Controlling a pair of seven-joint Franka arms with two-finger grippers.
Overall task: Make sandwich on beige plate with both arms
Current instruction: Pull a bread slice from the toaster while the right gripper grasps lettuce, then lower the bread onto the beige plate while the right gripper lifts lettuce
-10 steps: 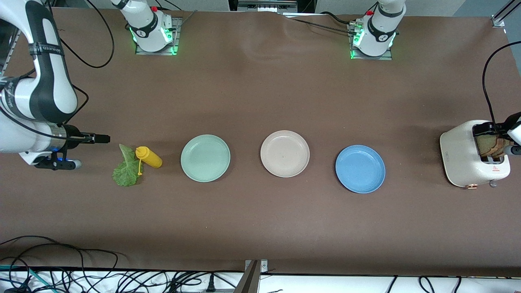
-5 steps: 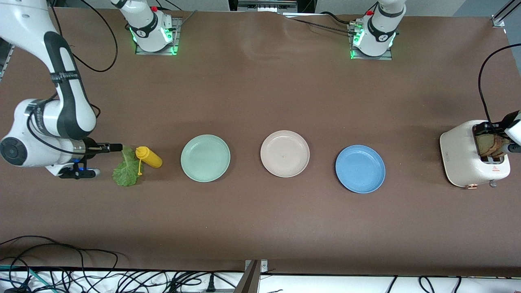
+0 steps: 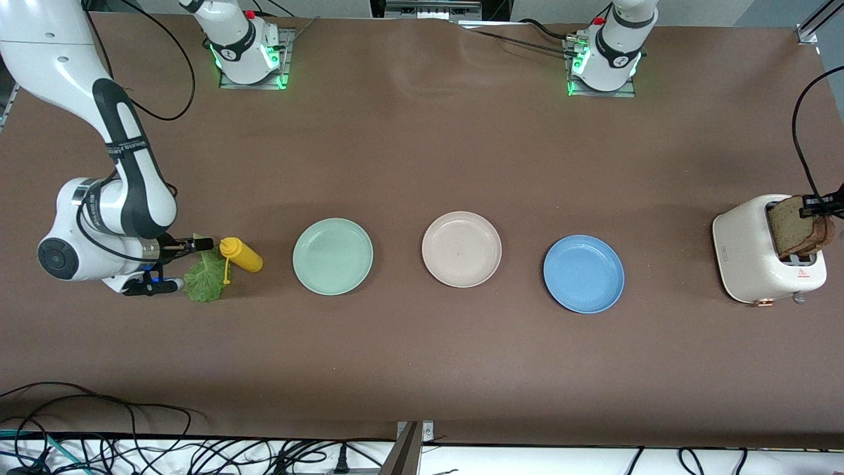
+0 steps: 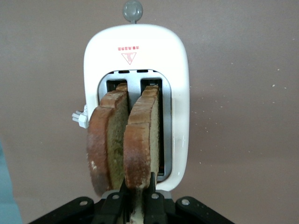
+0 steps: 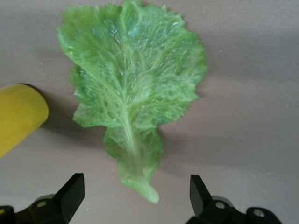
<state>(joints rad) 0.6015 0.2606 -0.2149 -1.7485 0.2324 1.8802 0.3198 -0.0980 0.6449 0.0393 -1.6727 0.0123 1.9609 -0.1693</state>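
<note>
Two brown bread slices stand in the white toaster (image 3: pixel 748 254) at the left arm's end of the table. My left gripper (image 4: pixel 138 186) is shut on the top edge of one bread slice (image 4: pixel 142 140); the other bread slice (image 4: pixel 108 140) stands free beside it. In the front view the gripped slice (image 3: pixel 799 232) sticks up out of its slot under my left gripper (image 3: pixel 808 212). The green lettuce leaf (image 5: pixel 131 98) lies flat on the table. My right gripper (image 5: pixel 135 193) hangs open just over its stem end, near the lettuce (image 3: pixel 206 280) in the front view. The beige plate (image 3: pixel 461 249) is bare.
A yellow squeeze bottle (image 3: pixel 242 255) lies touching the lettuce, close beside my right gripper (image 3: pixel 198 245). A mint-green plate (image 3: pixel 333 256) and a blue plate (image 3: pixel 583 274) flank the beige one. Cables run along the table's edge nearest the front camera.
My right arm swung in toward the lettuce and its open gripper now hangs over the stem. My left gripper closed on a bread slice, which still stands in the toaster.
</note>
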